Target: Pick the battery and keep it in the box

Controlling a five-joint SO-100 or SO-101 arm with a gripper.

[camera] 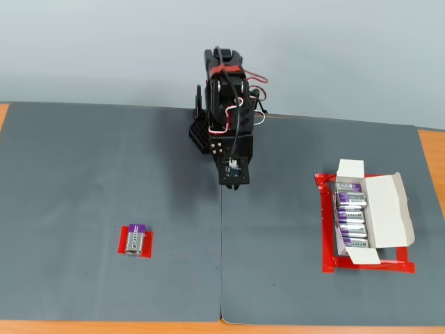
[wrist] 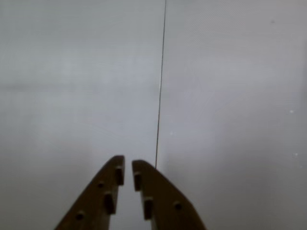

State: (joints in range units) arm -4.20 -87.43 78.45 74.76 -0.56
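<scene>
Silver-grey battery (camera: pixel 135 239) with purple end on a red tape patch (camera: pixel 136 241); white box (camera: pixel 381 209) bordered in red tape (camera: pixel 327 229); dark grey mat (camera: pixel 104 174); black arm (camera: pixel 226 118), red and white wires.

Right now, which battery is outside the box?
The battery on the red patch at the fixed view's left, alone on the mat; the others sit packed in the white box at right.

In the fixed view the battery (camera: pixel 135 239) lies lower left on a tape patch (camera: pixel 149 243); the box (camera: pixel 384 212) sits far right holding other batteries (camera: pixel 351 212); the arm (camera: pixel 226 118) stands upper centre
</scene>
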